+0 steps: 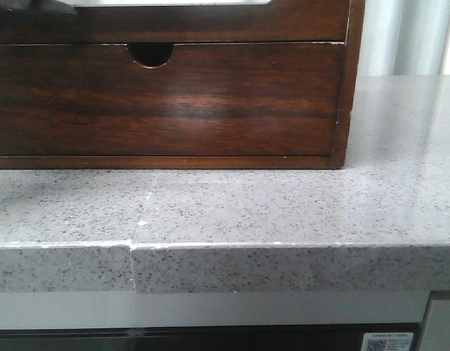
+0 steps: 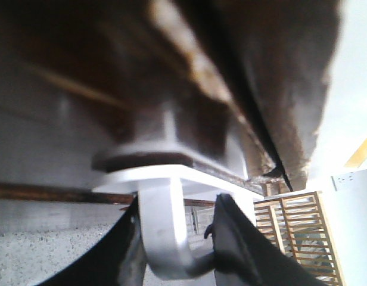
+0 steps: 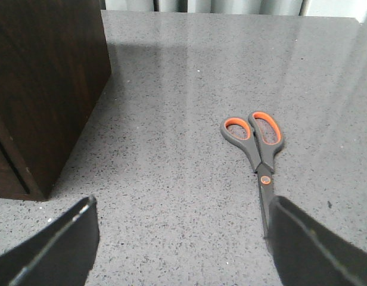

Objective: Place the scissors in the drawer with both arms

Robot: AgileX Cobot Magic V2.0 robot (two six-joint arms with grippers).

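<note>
The drawer (image 1: 210,25) is the upper dark red-brown front at the top edge of the front view, with pale inside showing through its wide cut-out. In the left wrist view my left gripper (image 2: 179,199) is pressed close under the blurred drawer (image 2: 189,71), its fingers narrowed around a pale curved edge piece (image 2: 162,232). The scissors (image 3: 258,149), grey with orange-lined handles, lie flat on the counter and show only in the right wrist view. My right gripper (image 3: 182,202) hovers wide open and empty above the counter, its right finger (image 3: 314,244) over the blade tips.
Below the drawer is a second drawer front (image 1: 166,102) with a small half-round notch. The wooden cabinet's side (image 3: 46,89) stands left of the scissors. The grey speckled counter (image 1: 283,212) has a seam and a front edge. A slatted wooden rack (image 2: 296,232) is behind.
</note>
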